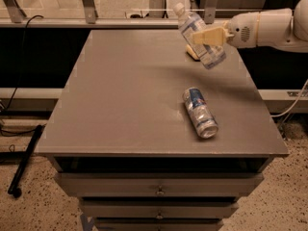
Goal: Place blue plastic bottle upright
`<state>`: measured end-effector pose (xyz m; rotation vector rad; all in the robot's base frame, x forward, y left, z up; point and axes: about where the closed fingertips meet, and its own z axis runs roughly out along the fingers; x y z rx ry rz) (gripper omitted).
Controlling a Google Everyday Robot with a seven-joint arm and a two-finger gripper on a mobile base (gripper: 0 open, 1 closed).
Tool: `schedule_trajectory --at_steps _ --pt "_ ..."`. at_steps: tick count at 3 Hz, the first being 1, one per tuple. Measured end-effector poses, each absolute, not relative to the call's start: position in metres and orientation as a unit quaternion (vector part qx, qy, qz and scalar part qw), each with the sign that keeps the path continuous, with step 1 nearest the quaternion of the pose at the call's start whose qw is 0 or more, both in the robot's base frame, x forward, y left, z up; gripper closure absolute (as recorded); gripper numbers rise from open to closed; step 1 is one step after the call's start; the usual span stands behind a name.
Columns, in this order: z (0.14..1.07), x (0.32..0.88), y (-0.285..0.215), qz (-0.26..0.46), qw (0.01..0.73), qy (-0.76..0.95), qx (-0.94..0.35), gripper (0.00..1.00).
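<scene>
As hand [202, 37] holds blue plastic bottle [189, 22] over table [125, 95], can [199, 112] lies nearby.

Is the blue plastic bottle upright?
No. The blue plastic bottle is tilted, cap up-left, held by the gripper above the table, far right.
</scene>
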<state>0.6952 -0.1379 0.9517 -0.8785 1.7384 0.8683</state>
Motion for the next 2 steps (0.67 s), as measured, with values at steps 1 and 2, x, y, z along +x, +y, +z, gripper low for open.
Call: schedule_trajectory --at_steps 1,2 --pt "0.953 0.686 -0.167 0.376 0.52 0.682 -0.35 1.0" --pt "0.954 0.681 -0.19 0.394 0.557 0.641 -0.351 1.0"
